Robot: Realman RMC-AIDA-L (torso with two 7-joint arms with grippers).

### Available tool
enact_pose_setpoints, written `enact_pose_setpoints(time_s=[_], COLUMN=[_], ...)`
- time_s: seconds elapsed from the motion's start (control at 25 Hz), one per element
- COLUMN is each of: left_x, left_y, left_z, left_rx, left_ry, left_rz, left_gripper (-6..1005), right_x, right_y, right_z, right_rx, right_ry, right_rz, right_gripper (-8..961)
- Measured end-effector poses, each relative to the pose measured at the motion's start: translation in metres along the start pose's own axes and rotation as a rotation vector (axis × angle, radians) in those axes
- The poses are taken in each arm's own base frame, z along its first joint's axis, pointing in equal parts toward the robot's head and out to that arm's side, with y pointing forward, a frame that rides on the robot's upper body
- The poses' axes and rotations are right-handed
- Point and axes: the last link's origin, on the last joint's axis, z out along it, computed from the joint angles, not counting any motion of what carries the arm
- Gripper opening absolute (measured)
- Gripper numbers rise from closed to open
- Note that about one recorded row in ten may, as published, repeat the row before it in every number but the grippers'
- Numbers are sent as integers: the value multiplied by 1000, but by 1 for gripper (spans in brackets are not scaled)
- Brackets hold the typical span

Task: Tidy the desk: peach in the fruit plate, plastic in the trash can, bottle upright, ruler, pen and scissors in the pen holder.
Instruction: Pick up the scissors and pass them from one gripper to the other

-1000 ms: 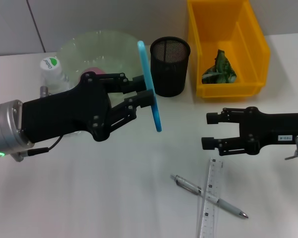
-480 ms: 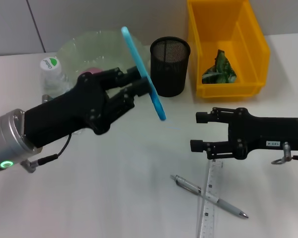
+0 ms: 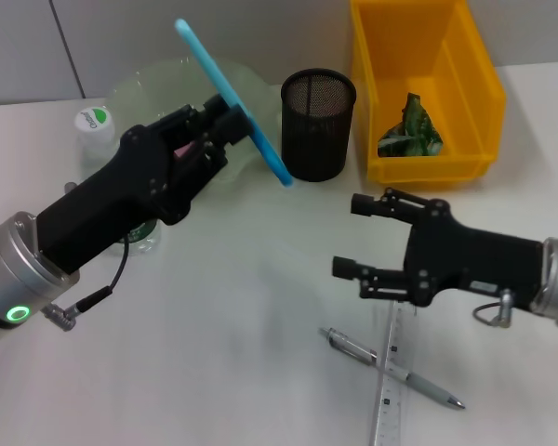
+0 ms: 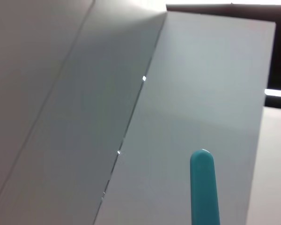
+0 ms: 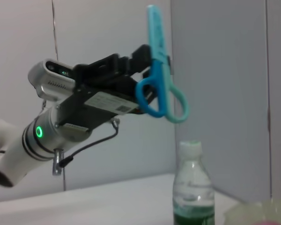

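Gripping the scissors point(image 3: 232, 102) between clenched jaws, the left gripper point(image 3: 225, 130) hangs raised above the tabletop point(image 3: 214, 353), in front of the fruit plate point(image 3: 149, 79) and just left of the pen holder point(image 3: 317, 124). The covered blade tilts up and away to the left, while the other end slants down toward the pen holder's side without touching it. From the right wrist view the scissors point(image 5: 160, 70) show their light blue loop handles hanging below the left gripper point(image 5: 147, 58), and the left wrist view catches only the rounded blue tip point(image 4: 203, 187) against a plain wall.

The right gripper point(image 3: 358, 237) hovers low over the tabletop with its jaws released and spread wide, holding nothing. It sits just above the far end of the ruler point(image 3: 393, 381), which lies flat with the pen point(image 3: 391, 368) crossed over it.

The bottle point(image 3: 98, 130) stands upright left of the fruit plate, partly hidden by the left arm; in the right wrist view the bottle point(image 5: 192, 187) stands beneath the raised scissors. A patch of pink, the peach point(image 3: 179, 147), shows behind the left gripper at the plate. The trash can point(image 3: 418, 88) stands right of the pen holder with green plastic point(image 3: 409, 125) inside. The white tabletop meets a pale grey panelled wall point(image 3: 121, 37).
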Motion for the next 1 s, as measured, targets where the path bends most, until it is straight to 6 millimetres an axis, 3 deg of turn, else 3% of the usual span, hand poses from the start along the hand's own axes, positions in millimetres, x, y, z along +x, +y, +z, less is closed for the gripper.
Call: enact_pose_setpoints(time_s=[0.48, 1.0], left_x=[-1, -4], left_y=[2, -3], left_z=[-6, -10], left_rx=[61, 184], left_ry=[92, 201], left_rz=[-89, -227], left_gripper=[239, 240], right_x=[11, -4], right_y=[26, 21], right_z=[29, 46], right_rx=[168, 206], right_ry=[-184, -250], right_rz=[-132, -246], right_gripper=[816, 817])
